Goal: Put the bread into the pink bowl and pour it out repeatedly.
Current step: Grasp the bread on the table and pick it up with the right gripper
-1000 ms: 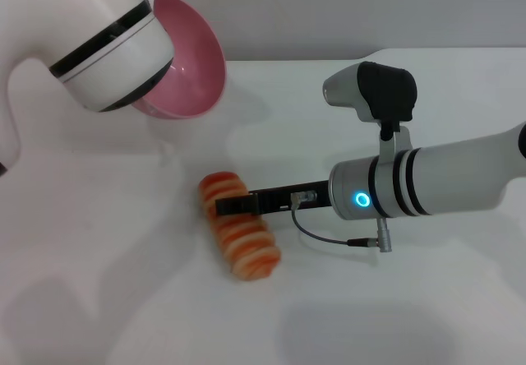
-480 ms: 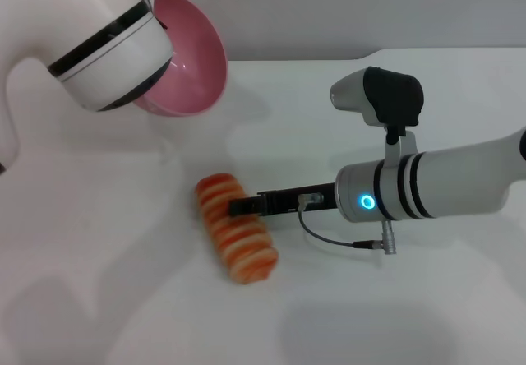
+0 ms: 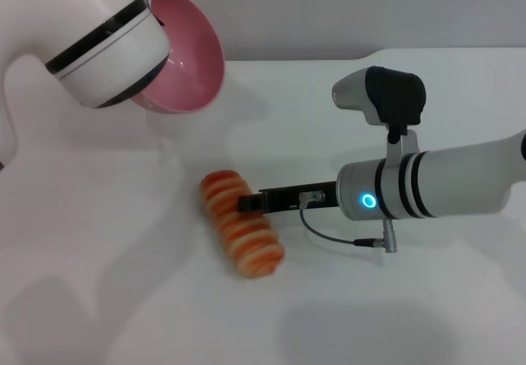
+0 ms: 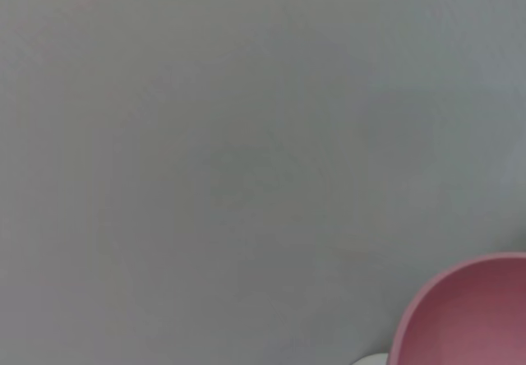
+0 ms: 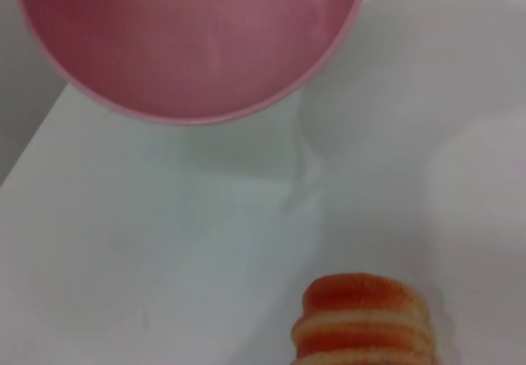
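The bread (image 3: 242,224) is seen lying on the white tabletop (image 3: 123,299) just below the centre of the head view, its long axis running diagonally from upper left to lower right of the frame. The right gripper (image 3: 249,203) is reached in from the right side of the frame, and its dark jaws are laid across the upper part of the loaf, roughly square to that long axis. They appear to be still closing on the bread, though the far finger is hidden behind the loaf, so a firm hold cannot yet be told.

The pink bowl (image 3: 187,53) is held up in the upper left of the frame at the end of the left arm, tilted with its opening turned toward the centre of the frame; it is empty. How the jaws of the left gripper stand cannot be told, since they are hidden behind the wrist.

The bowl lies up and to the left of the bread and well apart from it, so a lift along that diagonal is what the coming move would seem to call for.
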`<act>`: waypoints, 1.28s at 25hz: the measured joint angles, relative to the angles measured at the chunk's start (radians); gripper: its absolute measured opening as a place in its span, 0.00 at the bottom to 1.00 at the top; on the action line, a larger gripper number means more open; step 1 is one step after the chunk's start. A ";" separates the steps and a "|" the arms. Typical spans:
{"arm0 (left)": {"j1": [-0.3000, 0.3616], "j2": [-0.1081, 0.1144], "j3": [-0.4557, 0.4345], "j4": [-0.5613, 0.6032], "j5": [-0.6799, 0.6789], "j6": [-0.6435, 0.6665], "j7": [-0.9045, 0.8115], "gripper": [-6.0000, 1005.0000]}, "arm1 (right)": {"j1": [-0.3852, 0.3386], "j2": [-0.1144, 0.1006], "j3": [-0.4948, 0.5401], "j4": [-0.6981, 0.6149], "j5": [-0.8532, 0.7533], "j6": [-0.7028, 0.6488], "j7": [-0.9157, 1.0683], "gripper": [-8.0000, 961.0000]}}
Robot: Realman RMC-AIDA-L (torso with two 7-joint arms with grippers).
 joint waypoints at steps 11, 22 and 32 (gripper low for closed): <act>-0.010 -0.003 -0.025 0.010 -0.010 -0.009 0.027 0.04 | -0.082 -0.016 0.057 -0.077 -0.008 -0.026 -0.026 0.22; -0.016 -0.005 -0.018 0.010 -0.065 -0.015 0.042 0.04 | -0.152 -0.016 0.210 -0.188 -0.210 -0.032 0.012 0.13; -0.010 -0.007 -0.006 0.011 -0.123 -0.017 0.034 0.05 | -0.294 -0.016 0.342 -0.584 -0.620 0.038 0.256 0.08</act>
